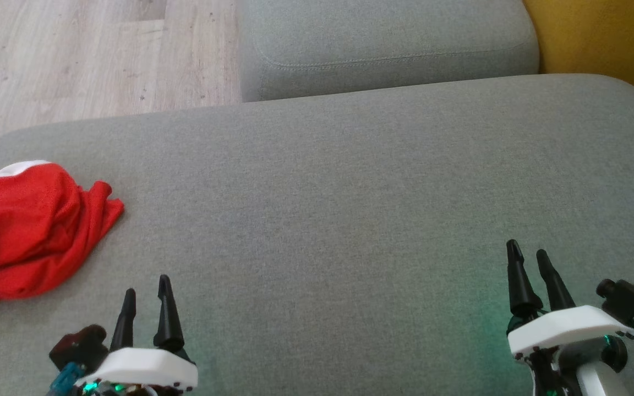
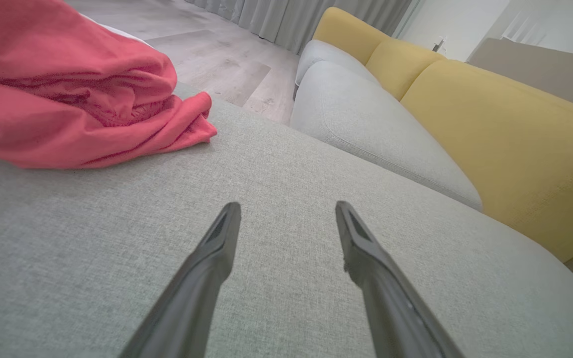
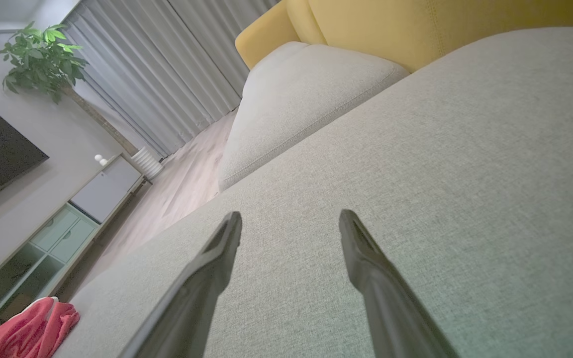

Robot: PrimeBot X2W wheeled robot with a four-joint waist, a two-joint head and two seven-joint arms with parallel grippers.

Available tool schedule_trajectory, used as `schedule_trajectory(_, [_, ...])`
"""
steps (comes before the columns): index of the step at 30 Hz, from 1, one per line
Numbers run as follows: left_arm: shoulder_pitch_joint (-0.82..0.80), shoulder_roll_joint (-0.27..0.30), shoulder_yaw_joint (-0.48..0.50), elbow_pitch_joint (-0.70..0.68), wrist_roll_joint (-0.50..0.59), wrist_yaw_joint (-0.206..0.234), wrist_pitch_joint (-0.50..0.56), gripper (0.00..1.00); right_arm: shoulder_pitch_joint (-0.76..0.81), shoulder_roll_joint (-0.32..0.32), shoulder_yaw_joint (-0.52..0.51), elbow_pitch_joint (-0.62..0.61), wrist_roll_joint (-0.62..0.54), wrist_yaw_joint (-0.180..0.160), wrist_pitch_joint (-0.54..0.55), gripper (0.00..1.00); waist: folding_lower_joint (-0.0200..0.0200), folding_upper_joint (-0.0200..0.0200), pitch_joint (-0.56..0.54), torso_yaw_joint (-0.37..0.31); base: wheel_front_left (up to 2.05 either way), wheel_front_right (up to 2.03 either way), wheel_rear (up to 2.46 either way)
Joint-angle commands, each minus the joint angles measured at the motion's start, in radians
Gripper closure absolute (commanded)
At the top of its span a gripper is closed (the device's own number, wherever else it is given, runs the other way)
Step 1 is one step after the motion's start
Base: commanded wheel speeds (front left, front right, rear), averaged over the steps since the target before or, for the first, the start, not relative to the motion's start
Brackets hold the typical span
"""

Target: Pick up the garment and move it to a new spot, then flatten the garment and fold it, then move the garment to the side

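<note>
Grey sofa cushion [image 1: 350,209], wood floor [image 1: 75,49] at 11 o'clock, yellow backrest [image 1: 597,33] at 1 o'clock. Red garment [image 1: 25,231] crumpled at 9 o'clock edge. Left gripper [image 1: 147,285] at 7, right gripper [image 1: 526,247] at 5: fingers spread, nothing held

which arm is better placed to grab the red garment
Left, probably. The crumpled red mesh garment lies at the left edge of the grey fabric cushion, close to the open left end effector; the open right end effector is far across it.
</note>
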Motion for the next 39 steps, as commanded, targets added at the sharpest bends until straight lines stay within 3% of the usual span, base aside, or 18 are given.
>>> schedule_trajectory(1, [-0.054, 0.020, 0.015, -0.032, 0.035, 0.009, -0.015, 0.00, -0.049, -0.007, 0.020, -0.042, -0.036, -0.001, -0.018, 0.00, -0.0001, 0.0000, 0.000, 0.000, 0.00, 0.00, 0.00])
schedule_trajectory(39, [-0.047, 0.030, 0.000, -0.021, 0.420, 0.090, -0.131, 0.00, -0.048, -0.009, 0.082, -0.085, -0.509, -0.001, -0.087, 0.00, -0.0001, 0.0000, -0.007, -0.020, 0.00, 0.00, 0.00])
